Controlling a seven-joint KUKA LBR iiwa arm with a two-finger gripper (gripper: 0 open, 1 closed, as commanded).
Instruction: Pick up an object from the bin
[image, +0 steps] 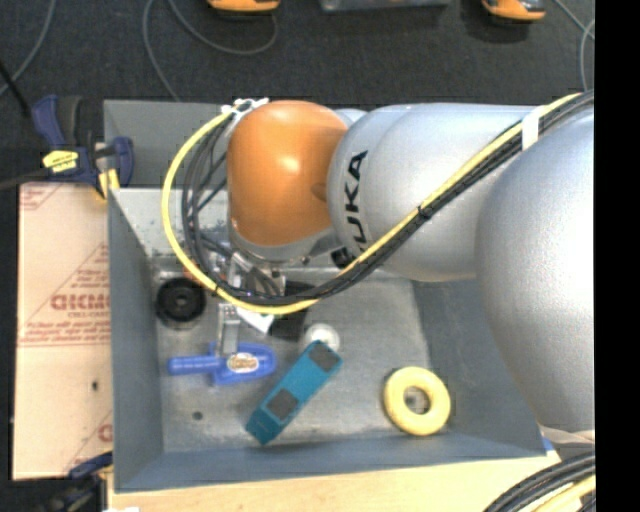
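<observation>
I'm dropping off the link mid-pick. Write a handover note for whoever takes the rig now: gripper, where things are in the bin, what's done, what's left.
Gripper: low in the left half of the bin, right over the blue handled tool. Its grip state cannot be read.
Things: black disc by the left wall; teal block lying slantwise at middle front; white round piece at the block's upper end; yellow ring front right.
Done: nothing looks lifted.
Left: grasp one thing, probably the blue tool, and raise it out.
</observation>
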